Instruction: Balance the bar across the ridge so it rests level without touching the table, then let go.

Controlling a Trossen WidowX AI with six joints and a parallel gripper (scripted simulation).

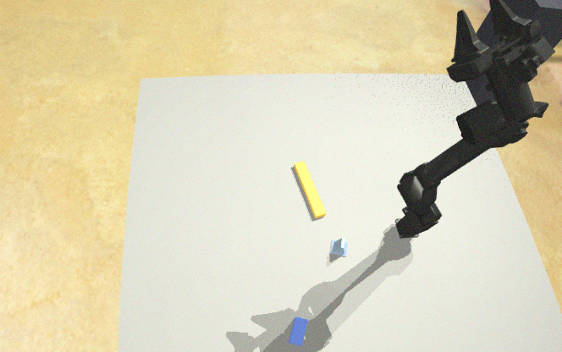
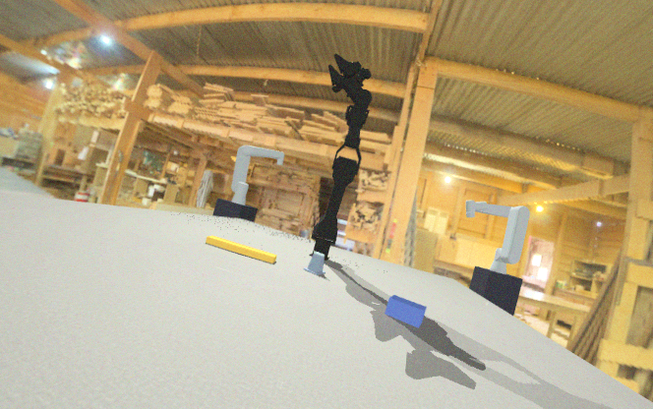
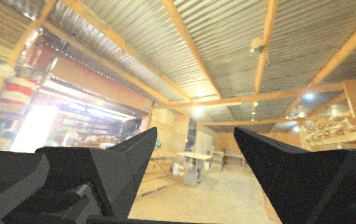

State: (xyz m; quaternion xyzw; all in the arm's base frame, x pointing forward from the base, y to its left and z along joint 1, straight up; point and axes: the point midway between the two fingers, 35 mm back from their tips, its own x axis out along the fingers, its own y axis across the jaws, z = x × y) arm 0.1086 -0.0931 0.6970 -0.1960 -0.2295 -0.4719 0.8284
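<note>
The yellow bar (image 1: 310,190) (image 2: 241,250) lies flat on the pale table (image 1: 203,169) (image 2: 148,305), apart from the ridge. The small light-blue ridge (image 1: 342,246) (image 2: 316,263) stands upright just beyond one end of the bar, with nothing on it. My gripper (image 1: 480,6) (image 2: 333,61) (image 3: 194,131) is open and empty, raised high above the table and far from both. The wrist view shows only the room between the fingers, not the bar or the ridge.
A blue block (image 1: 299,331) (image 2: 405,311) lies on the table on the other side of the ridge from the bar, within the arm's shadow. Two grey robot arms (image 2: 241,169) (image 2: 515,236) on dark bases stand in the background in the exterior view.
</note>
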